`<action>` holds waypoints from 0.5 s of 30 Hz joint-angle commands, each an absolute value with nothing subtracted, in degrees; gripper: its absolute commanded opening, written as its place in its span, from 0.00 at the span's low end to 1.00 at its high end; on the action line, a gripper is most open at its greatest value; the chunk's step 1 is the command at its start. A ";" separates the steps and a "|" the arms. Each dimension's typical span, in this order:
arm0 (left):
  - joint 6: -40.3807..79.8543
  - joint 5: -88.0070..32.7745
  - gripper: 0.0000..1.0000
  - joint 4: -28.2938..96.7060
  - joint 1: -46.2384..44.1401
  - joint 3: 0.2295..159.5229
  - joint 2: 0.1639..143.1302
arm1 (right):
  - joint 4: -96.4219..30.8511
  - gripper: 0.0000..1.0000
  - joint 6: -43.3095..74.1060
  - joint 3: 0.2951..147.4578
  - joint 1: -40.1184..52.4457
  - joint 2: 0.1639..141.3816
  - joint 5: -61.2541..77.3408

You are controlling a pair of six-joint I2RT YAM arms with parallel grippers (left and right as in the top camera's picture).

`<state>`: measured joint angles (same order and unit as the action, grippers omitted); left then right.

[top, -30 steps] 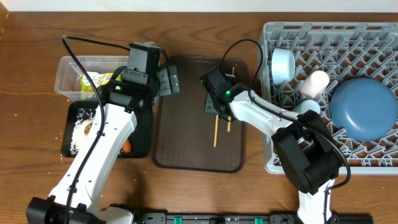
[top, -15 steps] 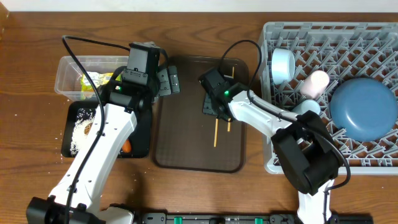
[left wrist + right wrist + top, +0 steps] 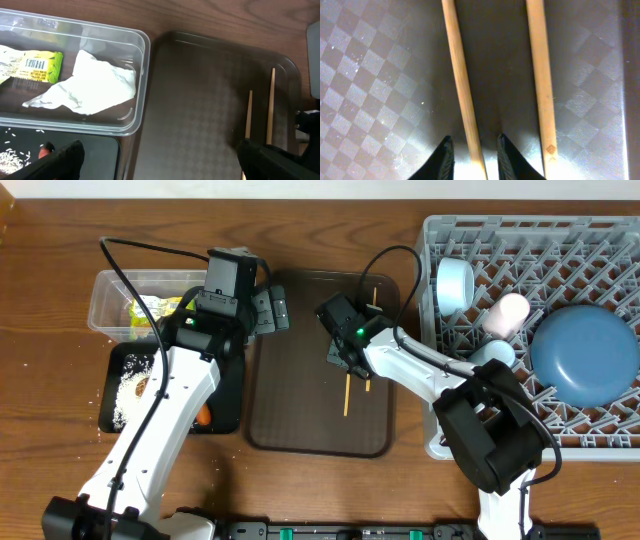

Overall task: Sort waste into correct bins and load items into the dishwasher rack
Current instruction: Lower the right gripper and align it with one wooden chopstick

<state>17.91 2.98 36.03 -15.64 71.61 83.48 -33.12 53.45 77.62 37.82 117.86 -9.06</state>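
Right wrist view: my right claw (image 3: 474, 155) is narrow, its tips astride the left one of the two wooden chopsticks (image 3: 462, 85). Thin gaps show either side, so it's not gripping yet. Both sticks lie flat and roughly parallel on the dark brown serving tray (image 3: 370, 60), other stick just beside to the right.

Left wrist: left claw (image 3: 162, 160) is spread wide w/ nothing in it, over the spot where the clear tub (image 3: 145, 50), black tray (image 3: 100, 150) and serving tray meet. The tub holds the white napkin (image 3: 95, 85) and yellow-green wrapper (image 3: 37, 67).

Overhead: rice (image 3: 130, 385) and carrot stick (image 3: 204, 416) sit in the black tray. The rack (image 3: 600, 240) is at the right of the surface (image 3: 50, 240), carrying the blue plate (image 3: 585, 355), pink cup (image 3: 508, 315), light blue cup (image 3: 492, 352) and bowl (image 3: 455, 285).
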 commanded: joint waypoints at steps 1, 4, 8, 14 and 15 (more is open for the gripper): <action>17.17 3.01 0.98 36.25 -15.73 72.12 83.59 | -33.91 0.17 54.43 75.57 38.65 122.02 -8.01; 17.17 3.01 0.98 36.25 -15.73 72.12 83.59 | -33.89 0.13 54.43 75.57 38.68 122.02 -8.16; 17.17 3.01 0.98 36.25 -15.73 72.12 83.59 | -33.87 0.04 54.41 75.57 38.68 122.02 -9.80; 17.17 3.01 0.98 36.25 -15.73 72.12 83.59 | -34.89 0.01 52.90 75.57 38.65 122.02 -17.52; 17.17 3.01 0.98 36.25 -15.73 72.12 83.59 | -34.94 0.01 52.66 75.57 38.65 122.02 -17.56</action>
